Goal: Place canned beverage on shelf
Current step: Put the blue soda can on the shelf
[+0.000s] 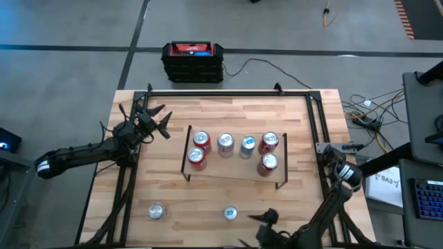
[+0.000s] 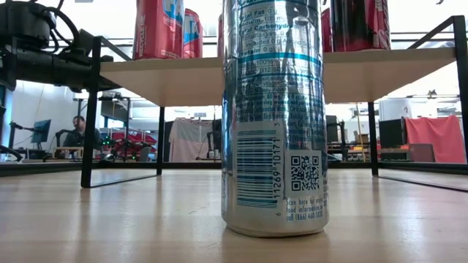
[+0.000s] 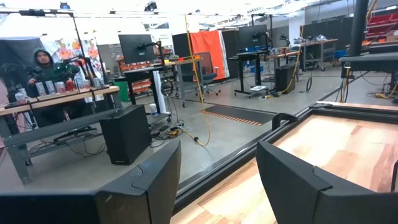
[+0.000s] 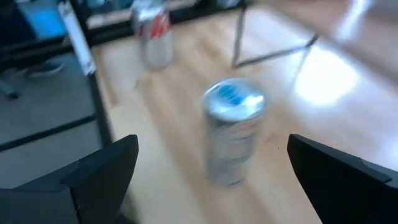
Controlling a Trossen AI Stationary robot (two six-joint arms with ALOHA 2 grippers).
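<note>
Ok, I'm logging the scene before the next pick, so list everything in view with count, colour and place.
shelf: one, light wood on black legs, mid-table.
cans on shelf: six; four red, two silver, standing on top.
silver-blue can: one, on table near edge, in front of shelf.
silver can: one, on table near-left of shelf.
crate: one, black and red, on floor beyond table.
person: one, dark hooded top, seated in room behind.
left gripper: open, empty, left of shelf.
right gripper: open, beside silver-blue can.
</note>
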